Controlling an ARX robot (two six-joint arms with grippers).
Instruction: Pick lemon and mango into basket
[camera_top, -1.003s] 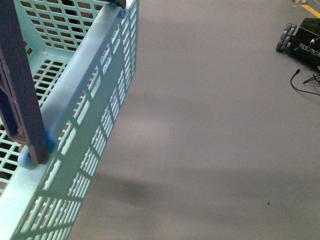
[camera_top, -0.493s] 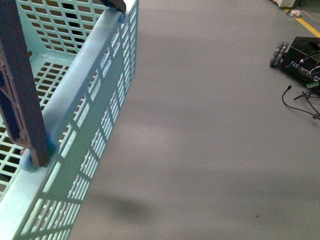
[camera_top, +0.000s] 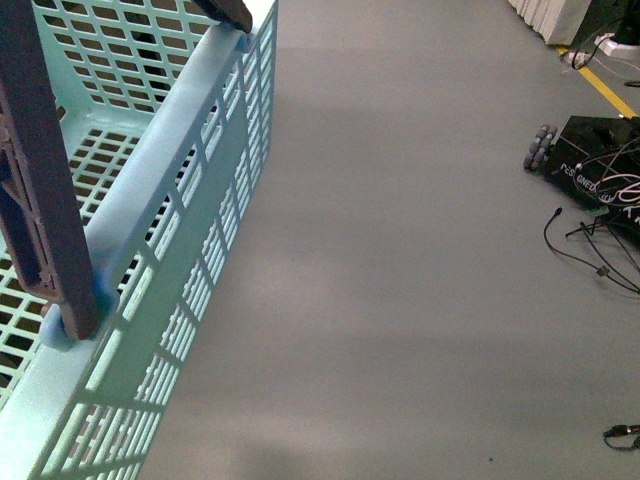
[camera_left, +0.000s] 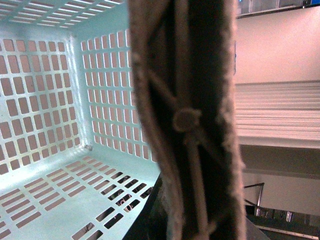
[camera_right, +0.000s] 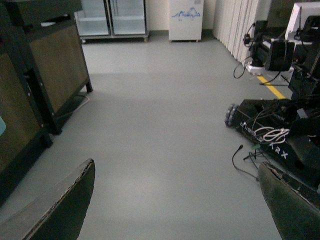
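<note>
My right gripper (camera_right: 175, 165) spread wide, empty, bare floor (camera_right: 160, 115) ahead. My left gripper: cannot tell open or closed; basket (camera_left: 45, 100) handle (camera_left: 190, 120) close before it.

Front view down over basket (camera_top: 160, 190) and floor (camera_top: 400, 250), left wrist close inside basket, right wrist low, sharing floor.

wheeled base (camera_top: 598, 155) shifted left & lower in front view, more cables (camera_top: 600, 270), yellow line (camera_top: 610, 90) visible

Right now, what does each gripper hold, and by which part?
Left gripper likely holds the basket by its brown handle, fingers hidden. Right gripper, open, holds nothing.
</note>
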